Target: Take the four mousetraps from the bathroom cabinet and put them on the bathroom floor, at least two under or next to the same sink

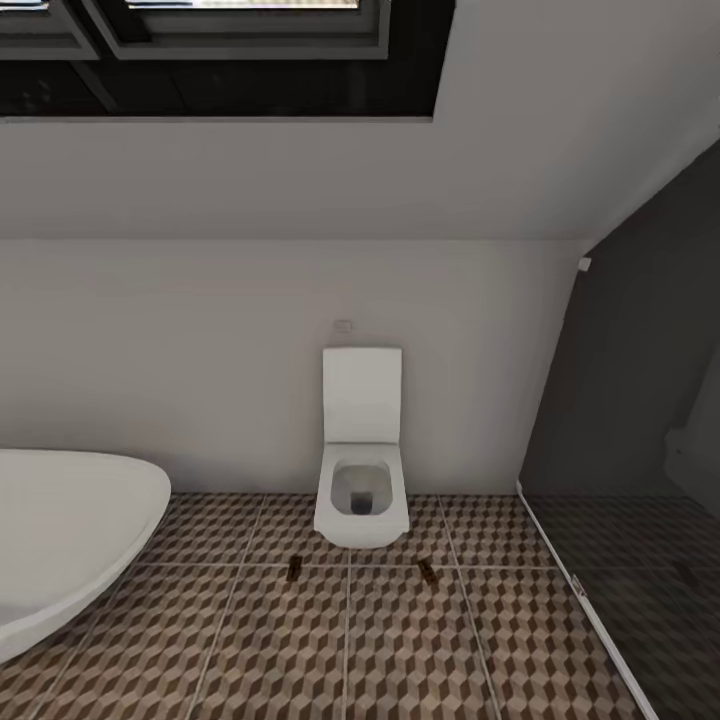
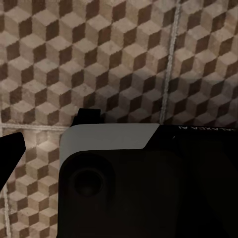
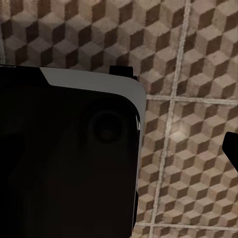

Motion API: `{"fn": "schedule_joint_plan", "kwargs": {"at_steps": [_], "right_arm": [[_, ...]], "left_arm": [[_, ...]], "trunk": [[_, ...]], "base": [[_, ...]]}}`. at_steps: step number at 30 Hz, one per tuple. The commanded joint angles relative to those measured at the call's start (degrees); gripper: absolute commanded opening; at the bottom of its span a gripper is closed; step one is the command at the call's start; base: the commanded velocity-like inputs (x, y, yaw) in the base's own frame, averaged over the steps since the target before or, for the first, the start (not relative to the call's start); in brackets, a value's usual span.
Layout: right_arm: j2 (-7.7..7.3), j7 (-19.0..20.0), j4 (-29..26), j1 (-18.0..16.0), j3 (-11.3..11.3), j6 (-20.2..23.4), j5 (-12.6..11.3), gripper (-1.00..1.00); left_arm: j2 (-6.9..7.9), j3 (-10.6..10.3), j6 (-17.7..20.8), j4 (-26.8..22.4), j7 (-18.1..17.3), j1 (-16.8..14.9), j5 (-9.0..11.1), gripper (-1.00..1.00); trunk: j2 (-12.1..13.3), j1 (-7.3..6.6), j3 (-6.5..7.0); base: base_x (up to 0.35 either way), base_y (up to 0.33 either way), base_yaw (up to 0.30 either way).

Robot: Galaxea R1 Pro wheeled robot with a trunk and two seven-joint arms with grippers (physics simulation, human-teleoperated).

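Two mousetraps lie on the bathroom floor in the head view, one mousetrap just off the toilet's left front corner and the other mousetrap off its right front corner, well apart from each other with the toilet between them. I count one toilet, one white basin-like rim curving in at the left, one dark glass partition on the right, and one dark window up top. My worry is the tally: four traps are wanted and I see two, neither plainly beside a sink, since I cannot say whether that white rim is a sink or a tub. If these stay by the toilet, the sink condition could fail. They are also tiny and brown against a brown cube pattern, so rolling over one or losing sight of it seems a real risk. From either wrist view, above patterned tile, I cannot tell whether the left gripper or the right gripper is open or closed; neither visibly carries a trap.
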Motion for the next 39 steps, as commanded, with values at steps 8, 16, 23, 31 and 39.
{"fn": "schedule_joint_plan", "kwargs": {"at_steps": [8, 16, 23, 31, 39], "right_arm": [[-0.04, 0.1, 0.2, -0.1, -0.5, -0.3, 0.4, 1.0], [-0.04, 0.1, 0.2, -0.1, -0.5, -0.3, 0.4, 1.0], [-0.04, 0.1, 0.2, -0.1, -0.5, -0.3, 0.4, 1.0], [-0.07, 0.1, 0.2, -0.1, -0.5, -0.2, 0.4, 1.0], [-0.25, 0.1, 0.1, -0.1, -0.5, -0.3, 0.8, 1.0]], "left_arm": [[-0.02, -0.5, 0.1, 0.0, -0.1, 0.0, 0.6, 1.0], [-0.04, -0.5, 0.1, 0.0, -0.1, 0.0, 0.6, 1.0], [0.03, -0.5, 0.1, 0.0, -0.1, 0.0, 0.6, 1.0], [0.08, -0.5, 0.0, 0.0, -0.1, 0.0, 0.4, 1.0], [0.0, -0.6, 0.1, 0.0, -0.1, 0.0, 0.2, 1.0]], "trunk": [[0.0, 0.0, 0.67], [0.0, 0.0, 1.39], [0.0, 0.0, 2.0], [0.0, 0.0, 2.29], [0.0, 0.0, 2.35]], "base": [[0.0, 0.0, 0.0], [0.0, 0.0, 0.0], [0.0, 0.0, 0.0], [0.0, 0.0, 0.0], [0.0, 0.0, 0.0]]}}
